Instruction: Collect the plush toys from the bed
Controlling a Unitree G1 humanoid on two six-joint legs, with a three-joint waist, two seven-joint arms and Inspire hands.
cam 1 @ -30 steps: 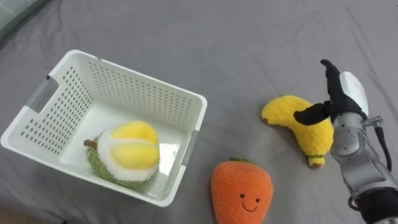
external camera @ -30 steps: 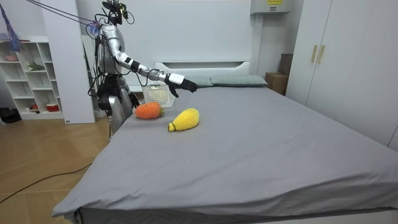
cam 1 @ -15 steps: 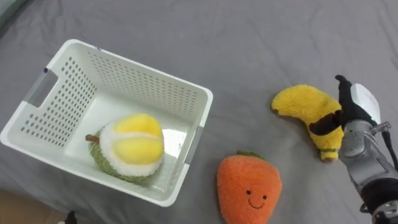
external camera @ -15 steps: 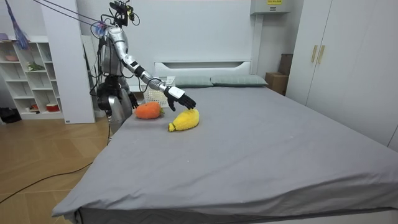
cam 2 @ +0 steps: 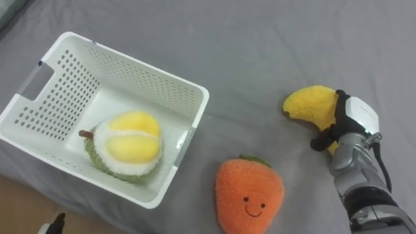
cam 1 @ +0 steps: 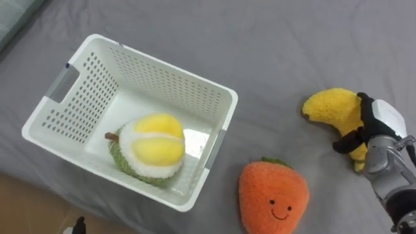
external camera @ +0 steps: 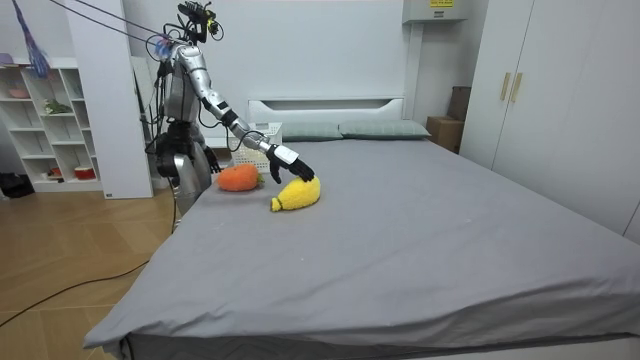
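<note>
The right hand (cam 1: 378, 127) lies on the yellow plush banana (cam 1: 328, 107). Its dark fingers (cam 2: 338, 104) curl over the top and the thumb is below, but the hand is not yet grasping the toy, which rests on the grey bed (cam 1: 292, 39). There are three toys. The banana is one. One orange plush carrot with a smiling face (cam 1: 273, 201) lies near it. One green-and-yellow plush durian (cam 1: 153, 146) sits inside the single white perforated plastic basket (cam 1: 162, 62).

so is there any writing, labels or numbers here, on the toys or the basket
No text on the basket, durian toy, carrot toy or banana toy; the carrot toy bears just a smiling face.
A yellow label on the wall unit at the top of the room view: too small to read.
</note>
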